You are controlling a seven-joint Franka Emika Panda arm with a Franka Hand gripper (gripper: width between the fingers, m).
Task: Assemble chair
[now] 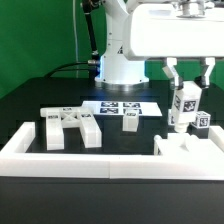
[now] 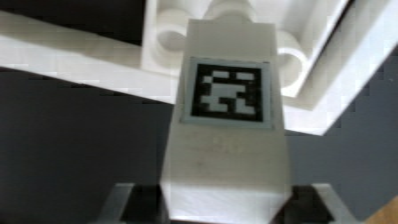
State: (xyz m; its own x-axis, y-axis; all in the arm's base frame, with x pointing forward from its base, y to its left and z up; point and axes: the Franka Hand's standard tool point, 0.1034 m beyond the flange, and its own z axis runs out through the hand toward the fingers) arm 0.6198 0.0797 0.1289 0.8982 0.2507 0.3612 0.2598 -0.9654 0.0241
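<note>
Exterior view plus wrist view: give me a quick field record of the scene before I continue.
pincer: shut on square leg
square leg: over white slab, exterior view's right; contact unclear
X-braced frame: lying on table, exterior view's left
small block: near marker board
rail: along the front

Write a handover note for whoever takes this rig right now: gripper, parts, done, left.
Gripper: shut on a tagged square leg, held upright above the slab at the exterior view's right, inside the rail corner. I cannot tell whether the leg touches the slab.
Loose: X-braced frame at the exterior view's left, small block in front of the marker board.
Done: one leg picked up.
Left: nothing looks joined yet; probably fit this leg to the slab, then add the other parts.
</note>
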